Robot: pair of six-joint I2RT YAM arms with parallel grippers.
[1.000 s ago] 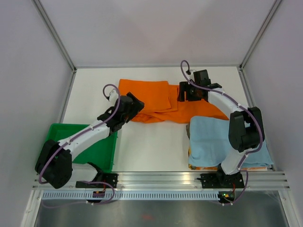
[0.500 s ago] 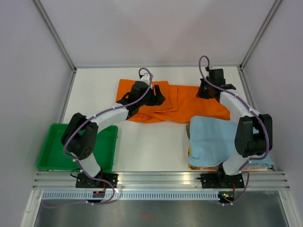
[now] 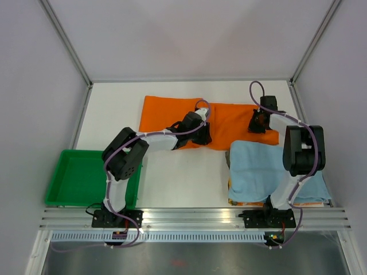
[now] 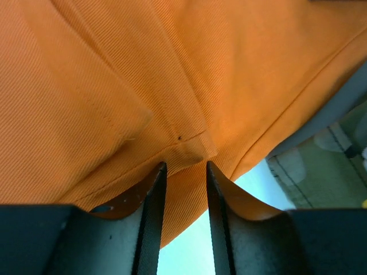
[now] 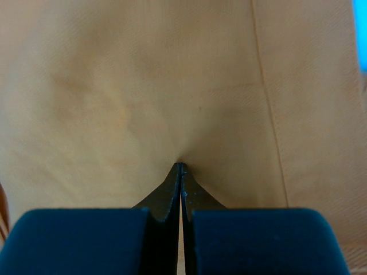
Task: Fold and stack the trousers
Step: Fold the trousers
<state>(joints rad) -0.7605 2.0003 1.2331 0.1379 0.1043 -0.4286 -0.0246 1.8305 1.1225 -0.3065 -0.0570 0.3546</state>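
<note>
The orange trousers point(image 3: 166, 112) lie spread along the back of the table. My left gripper point(image 3: 203, 136) is at their near edge, around the middle. In the left wrist view my left gripper point(image 4: 184, 163) has a narrow gap between its fingers. A seamed fold of the trousers point(image 4: 114, 86) sits at the tips, and the bare table shows below it. My right gripper point(image 3: 258, 123) is on the right part of the trousers. In the right wrist view my right gripper point(image 5: 181, 164) is shut, and the trousers point(image 5: 114, 86) pucker at its tips.
A green tray point(image 3: 74, 175) stands at the near left, beside the left arm's base. A light blue cloth point(image 3: 258, 166) lies at the near right on top of something orange, just in front of the trousers. White walls and metal posts enclose the table.
My left arm swung right from the tray side across the trousers to their near edge, and its jaws narrowed. My right gripper moved right and shut on the trousers. The trousers lie much as before.
</note>
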